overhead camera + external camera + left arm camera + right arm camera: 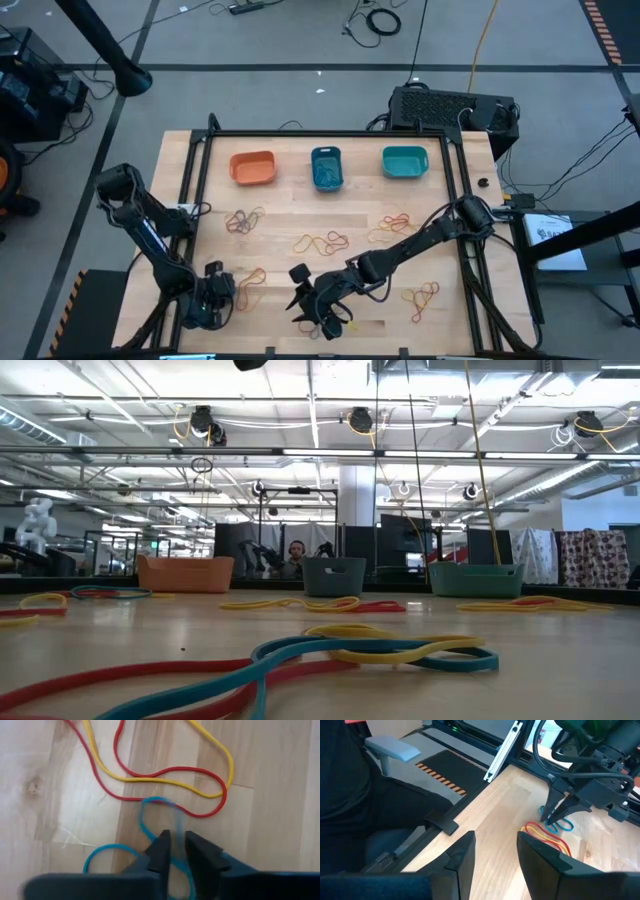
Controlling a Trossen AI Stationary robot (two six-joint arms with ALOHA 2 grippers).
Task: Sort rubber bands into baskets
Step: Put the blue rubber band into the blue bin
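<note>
Three baskets stand in a row at the table's far side: orange [252, 168], blue [327, 167] and teal [405, 161]. My left gripper [214, 290] is near the table's front left, pointing down. It is closing on a blue rubber band [150, 815] that lies beside a red band [165, 770] and a yellow band [150, 780]. The right wrist view also shows it [554, 816] over these bands. My right gripper [305, 300] is open and empty [495, 845] by the table's near edge, to the right of the left gripper. My left gripper is closing on one strand of the blue band [176, 822] between its two fingertips, coming from above and pointing down. The band's loops [107, 851] lie on the table on either side of the fingers, slack.
Loose clusters of rubber bands lie on the wood at the left [243, 220], middle [322, 241], right [395, 225] and near right [422, 295]. The blue basket holds several blue bands. A black frame [200, 180] borders the table. A person [296, 555] sits in the room behind.
</note>
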